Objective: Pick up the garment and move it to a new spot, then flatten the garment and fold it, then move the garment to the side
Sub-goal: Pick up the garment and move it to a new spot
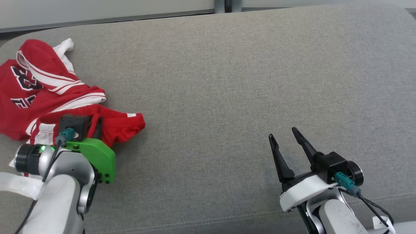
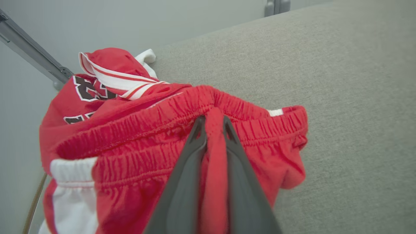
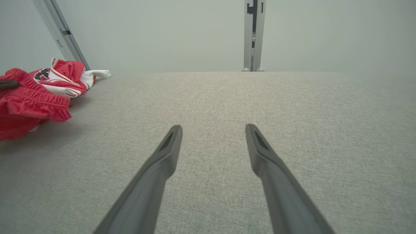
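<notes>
Step in hand: the pick-up, first part of the task. Left pincer [image 2: 214, 121] is closed on the garment [image 1: 48, 94], with a fold of red cloth squeezed between its two fingers at the elastic waistband [image 2: 182, 117]. Right pincer [image 1: 282, 132] is open and holds nothing. It hovers over the bare grey bench [image 1: 227, 81], well apart from the cloth.

Next move, as I judge it: lift and carry toward the open middle of the bench. There is only one pinch point, so the bundle will likely hang and trail. It needs raising high enough to clear the surface (the grip looks deep, with cloth running well down between the fingers).

Garment: red sportswear with white stripes and trim, dark lettering on one panel. It lies crumpled in a heap at the far left of the bench, near the back corner. Whether it overhangs the left edge, I cannot tell.
</notes>
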{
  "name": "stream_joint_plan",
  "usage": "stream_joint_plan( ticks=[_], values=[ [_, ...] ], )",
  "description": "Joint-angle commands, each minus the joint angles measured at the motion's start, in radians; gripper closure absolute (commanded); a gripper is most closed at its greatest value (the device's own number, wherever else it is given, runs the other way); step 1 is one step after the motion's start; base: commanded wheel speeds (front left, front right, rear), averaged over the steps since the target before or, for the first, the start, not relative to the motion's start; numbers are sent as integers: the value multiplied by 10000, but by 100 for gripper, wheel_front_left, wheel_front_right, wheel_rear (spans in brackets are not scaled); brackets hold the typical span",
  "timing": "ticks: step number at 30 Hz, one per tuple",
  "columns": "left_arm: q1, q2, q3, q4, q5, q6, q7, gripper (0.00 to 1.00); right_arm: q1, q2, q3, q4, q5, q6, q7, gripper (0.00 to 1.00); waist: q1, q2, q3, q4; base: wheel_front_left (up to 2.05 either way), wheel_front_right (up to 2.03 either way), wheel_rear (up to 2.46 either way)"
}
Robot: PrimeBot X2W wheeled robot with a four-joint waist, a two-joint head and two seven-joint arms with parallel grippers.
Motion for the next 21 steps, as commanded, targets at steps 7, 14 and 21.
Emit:
stream_joint_plan(
  ticks=[7,14,21],
  values=[
    [-462,-744,-637,-411,140,-17,193,100,308,-26,-175,-76,104,1,-36,0,0,0,-446,-1042,0,0,0],
    [-1650,-1544,-1164,810,262,-216,-26,100,106,-24,-1,-169,223,1,-37,0,0,0,-314,-2014,0,0,0],
    [-3198,-2065,-1546,2520,494,-434,-334,100,-236,-25,344,-212,494,1,-37,0,0,0,210,-3312,0,0,0]
  ],
)
